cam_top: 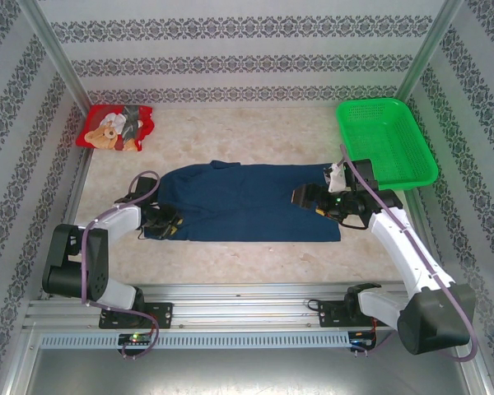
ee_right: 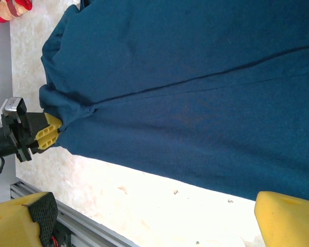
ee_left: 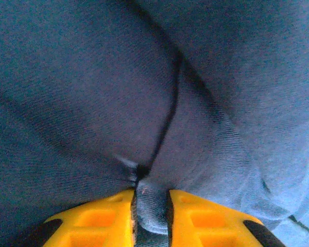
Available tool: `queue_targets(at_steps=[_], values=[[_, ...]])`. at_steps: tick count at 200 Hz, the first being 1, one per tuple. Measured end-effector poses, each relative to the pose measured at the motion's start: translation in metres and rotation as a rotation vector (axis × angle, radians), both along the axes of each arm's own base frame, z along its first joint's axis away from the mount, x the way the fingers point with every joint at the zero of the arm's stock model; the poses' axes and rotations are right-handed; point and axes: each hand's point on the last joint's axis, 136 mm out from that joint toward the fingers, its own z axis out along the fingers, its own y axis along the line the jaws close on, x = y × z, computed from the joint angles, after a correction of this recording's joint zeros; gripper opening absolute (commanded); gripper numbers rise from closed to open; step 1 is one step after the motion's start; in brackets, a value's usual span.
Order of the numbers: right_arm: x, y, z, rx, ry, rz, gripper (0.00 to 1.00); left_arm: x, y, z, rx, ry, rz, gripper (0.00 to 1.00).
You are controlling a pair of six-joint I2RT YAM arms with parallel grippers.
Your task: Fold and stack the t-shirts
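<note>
Navy t-shirt [cam_top: 247, 202]: you have it laid out flat across the middle of the worktop [cam_top: 255, 132], its long side running left to right.
Fold line: from your right wrist camera, a long straight crease runs the length of the navy t-shirt [ee_right: 195, 77]. It ends where the cloth bunches at the left end.
Left fingers [ee_left: 118, 213]: pressed in on a small ridge of the navy t-shirt [ee_left: 92, 77], pinching it at its left end, over the near-left part of the worktop. The pinch draws small wrinkles into the fabric around it. Your right wrist camera shows the same yellow fingers [ee_right: 47, 133] at that bunched edge.
Right fingers [ee_right: 288, 216]: spread wide over the near-right part of the worktop, at the shirt's right end. The shirt's near hem and a strip of bare worktop [ee_right: 144, 195] lie between the two yellow tips. They are held above the cloth, not touching it.
Red t-shirt [cam_top: 115, 127]: folded into a compact bundle in the far-left corner of the worktop, teddy-bear print up, well apart from the navy one.
Green basket [cam_top: 387, 140]: in the far-right corner of the worktop, near the navy t-shirt's right end.
</note>
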Motion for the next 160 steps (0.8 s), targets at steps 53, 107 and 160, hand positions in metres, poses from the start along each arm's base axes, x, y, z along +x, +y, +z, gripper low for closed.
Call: queue_targets(at_steps=[53,107,160], values=[[0.0,0.0,0.001,0.0,-0.004,0.0,0.98,0.008,-0.001,0.008,0.002,-0.033,-0.014,0.08],[0.0,-0.001,0.001,-0.003,-0.004,-0.003,0.98,0.019,-0.003,0.022,-0.004,-0.08,-0.025,0.0],[0.002,-0.001,0.001,-0.004,-0.011,-0.004,0.98,0.063,-0.011,0.065,-0.01,-0.197,-0.096,0.0]])
